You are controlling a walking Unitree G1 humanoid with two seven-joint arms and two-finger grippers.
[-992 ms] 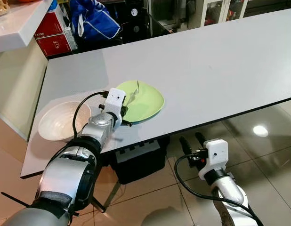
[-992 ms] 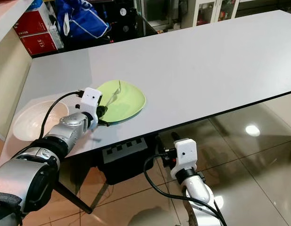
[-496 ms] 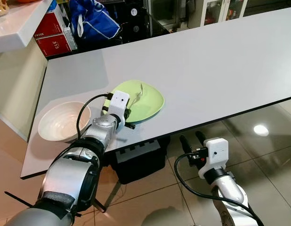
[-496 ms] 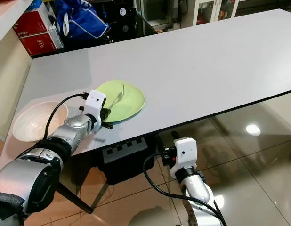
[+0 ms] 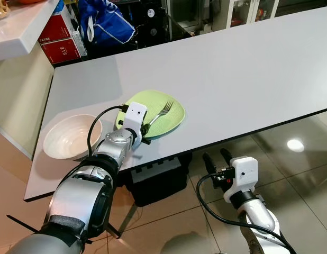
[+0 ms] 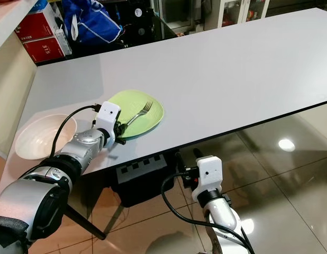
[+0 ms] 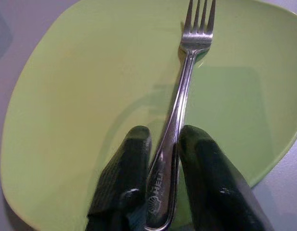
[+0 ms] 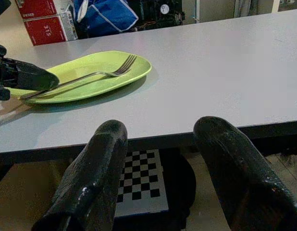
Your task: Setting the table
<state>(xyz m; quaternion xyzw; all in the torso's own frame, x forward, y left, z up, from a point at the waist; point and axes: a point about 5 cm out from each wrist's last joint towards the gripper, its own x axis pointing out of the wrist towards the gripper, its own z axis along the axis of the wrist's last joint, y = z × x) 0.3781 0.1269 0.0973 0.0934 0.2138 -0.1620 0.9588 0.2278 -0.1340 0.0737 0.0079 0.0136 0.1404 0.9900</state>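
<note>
One change since a second ago: the silver metal fork (image 5: pixel 159 113) is now lying flat on the light green plate (image 5: pixel 171 120), tines toward the far rim; before it was tilted up off the plate surface. I have the left gripper (image 7: pixel 164 159) at the plate's near edge, its two black fingers (image 7: pixel 120 178) slightly open on either side of the fork handle, so no longer clamped on it, already released. My read: fork placement is basically done and moving the gripper away is the next step, though a fork on the plate rather than beside it may need redoing. Plate sits on the grey table (image 5: pixel 248 69) near its front edge, with the cream round bowl (image 5: pixel 71 137) just to its left. Right gripper (image 5: pixel 217 157) hangs idle below the table edge, fingers apart, holding nothing.

Writing: stamped lettering on the fork handle in the left wrist view, looks like "HELI", partly hidden. Red box (image 5: pixel 61 50) behind the table has white print, too small to read.
</note>
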